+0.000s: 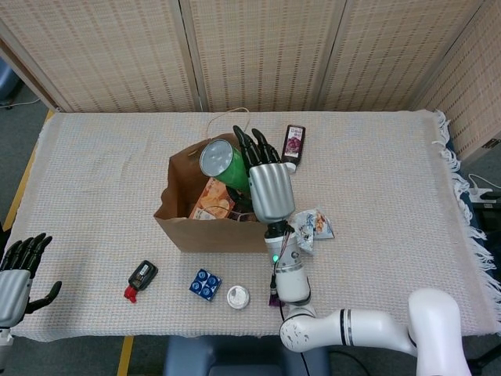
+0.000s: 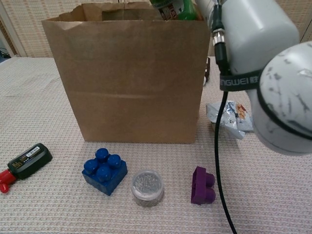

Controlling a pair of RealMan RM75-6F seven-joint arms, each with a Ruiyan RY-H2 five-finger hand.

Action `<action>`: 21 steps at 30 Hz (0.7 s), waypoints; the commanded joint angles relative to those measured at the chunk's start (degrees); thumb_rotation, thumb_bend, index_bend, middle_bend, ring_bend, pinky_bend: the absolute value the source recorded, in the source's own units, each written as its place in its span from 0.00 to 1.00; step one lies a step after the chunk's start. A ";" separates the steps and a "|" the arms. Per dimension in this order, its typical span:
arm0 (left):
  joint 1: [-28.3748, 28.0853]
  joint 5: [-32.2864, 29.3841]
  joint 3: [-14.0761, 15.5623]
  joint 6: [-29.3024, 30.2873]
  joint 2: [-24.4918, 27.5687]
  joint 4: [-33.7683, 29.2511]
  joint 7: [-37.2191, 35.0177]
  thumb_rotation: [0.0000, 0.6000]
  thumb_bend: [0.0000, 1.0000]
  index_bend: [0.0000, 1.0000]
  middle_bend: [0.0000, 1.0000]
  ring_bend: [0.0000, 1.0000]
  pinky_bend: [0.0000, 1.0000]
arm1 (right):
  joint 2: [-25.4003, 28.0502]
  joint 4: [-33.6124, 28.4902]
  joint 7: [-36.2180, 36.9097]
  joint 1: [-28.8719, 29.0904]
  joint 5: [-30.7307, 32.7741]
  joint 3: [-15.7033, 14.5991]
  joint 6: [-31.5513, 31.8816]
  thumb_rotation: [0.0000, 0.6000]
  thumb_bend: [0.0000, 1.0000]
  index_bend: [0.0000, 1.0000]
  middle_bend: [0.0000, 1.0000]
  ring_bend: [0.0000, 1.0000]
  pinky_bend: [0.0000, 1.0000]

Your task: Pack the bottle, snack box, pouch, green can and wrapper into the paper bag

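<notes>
The brown paper bag (image 1: 182, 227) (image 2: 131, 78) stands open mid-table. The green can (image 1: 223, 162) (image 2: 170, 6) lies tilted in its mouth, silver end up and to the left, poking above the rim. My right hand (image 1: 268, 184) is just right of the can, fingers (image 1: 252, 145) straight and spread beside it, not wrapped around it. An orange snack box (image 1: 213, 202) is inside the bag. The dark bottle (image 1: 293, 145) lies behind the bag. The silvery wrapper (image 1: 313, 225) (image 2: 229, 117) lies right of it. My left hand (image 1: 17, 274) hangs empty at the table's front left, fingers apart.
In front of the bag lie a small black bottle with a red cap (image 1: 139, 280) (image 2: 29, 160), a blue brick (image 1: 205, 283) (image 2: 105, 170), a round clear jar (image 1: 238, 297) (image 2: 147, 186) and a purple brick (image 2: 203, 185). My right forearm (image 2: 258, 73) fills the chest view's right side.
</notes>
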 commanded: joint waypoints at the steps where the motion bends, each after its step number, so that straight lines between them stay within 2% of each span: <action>1: -0.01 0.01 0.00 -0.01 -0.02 -0.01 0.13 1.00 0.33 0.00 0.00 0.00 0.00 | 3.32 -3.23 -2.87 -2.22 1.57 -1.57 -0.58 1.00 0.12 0.00 0.13 0.03 0.20; 6: -0.08 -0.07 -0.07 -0.04 -0.10 -0.21 0.79 1.00 0.33 0.00 0.00 0.00 0.00 | 4.91 -5.64 -5.06 -3.32 6.06 -2.09 -1.77 1.00 0.09 0.00 0.07 0.00 0.14; 14: -0.07 -0.33 -0.14 -0.14 -0.08 -0.31 0.92 1.00 0.33 0.00 0.00 0.00 0.00 | 4.14 -5.31 -4.40 -2.63 6.05 -2.76 -1.82 1.00 0.06 0.00 0.05 0.00 0.12; 18: -0.11 -0.23 -0.10 -0.21 -0.01 -0.22 0.66 1.00 0.33 0.00 0.00 0.00 0.00 | 3.93 -5.28 -3.67 -2.17 5.27 -1.76 -0.90 1.00 0.06 0.00 0.04 0.00 0.12; 21: -0.14 -0.15 -0.07 -0.23 0.01 -0.20 0.57 1.00 0.33 0.00 0.00 0.00 0.00 | 3.28 -6.11 -2.26 -1.80 6.88 0.12 -0.74 1.00 0.05 0.00 0.01 0.00 0.10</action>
